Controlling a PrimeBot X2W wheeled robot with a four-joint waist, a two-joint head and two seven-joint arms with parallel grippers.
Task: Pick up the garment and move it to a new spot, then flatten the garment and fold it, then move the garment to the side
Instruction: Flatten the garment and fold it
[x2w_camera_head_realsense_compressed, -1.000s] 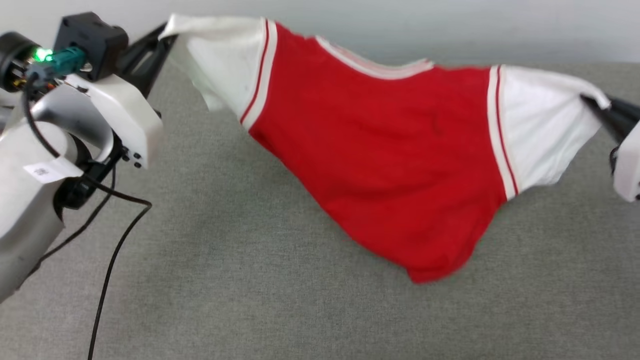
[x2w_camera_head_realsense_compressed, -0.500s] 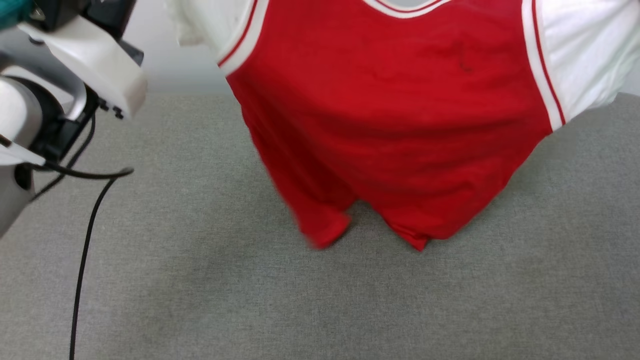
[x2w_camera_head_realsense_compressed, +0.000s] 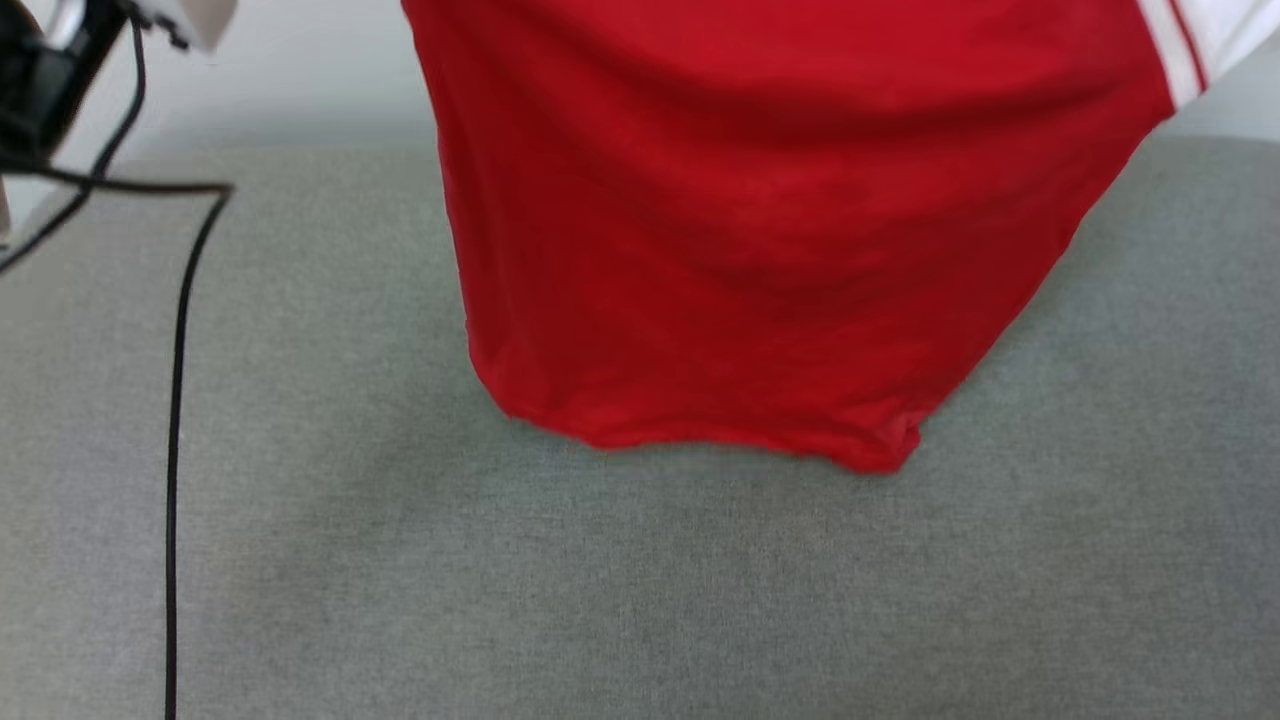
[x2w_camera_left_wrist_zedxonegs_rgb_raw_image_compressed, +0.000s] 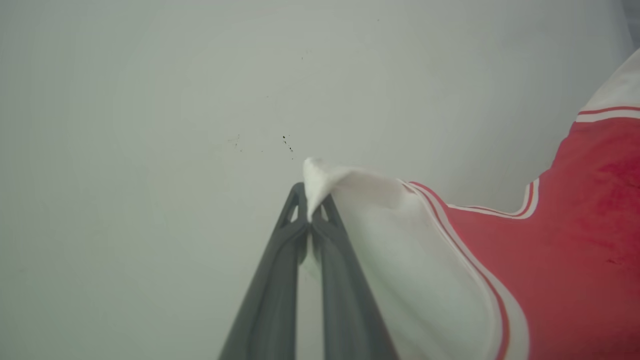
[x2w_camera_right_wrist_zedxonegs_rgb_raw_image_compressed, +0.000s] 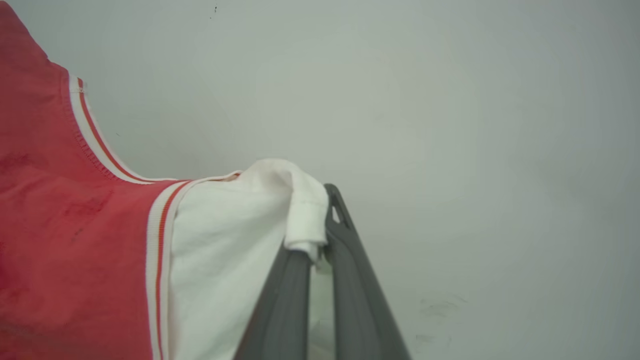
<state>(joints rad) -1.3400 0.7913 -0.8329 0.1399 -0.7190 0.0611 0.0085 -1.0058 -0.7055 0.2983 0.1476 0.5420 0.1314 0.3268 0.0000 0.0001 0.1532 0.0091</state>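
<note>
Grey surface (x2w_camera_head_realsense_compressed: 640, 600) below — left pincer (x2w_camera_left_wrist_zedxonegs_rgb_raw_image_compressed: 309, 202), right pincer (x2w_camera_right_wrist_zedxonegs_rgb_raw_image_compressed: 320, 220) raised, each pinching the garment (x2w_camera_head_realsense_compressed: 760, 230).

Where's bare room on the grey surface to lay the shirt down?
Widest free patch: the grey fabric surface on the robot's side of the hem of the hanging red T-shirt with white sleeves, right of the black cable. It is also bare right of the shirt. Crowded: the left edge along the cable, and under the shirt itself.

The garment (x2w_camera_head_realsense_compressed: 760, 220) is soft matt cloth, the fingers (x2w_camera_left_wrist_zedxonegs_rgb_raw_image_compressed: 272, 295) smooth matt plastic.
</note>
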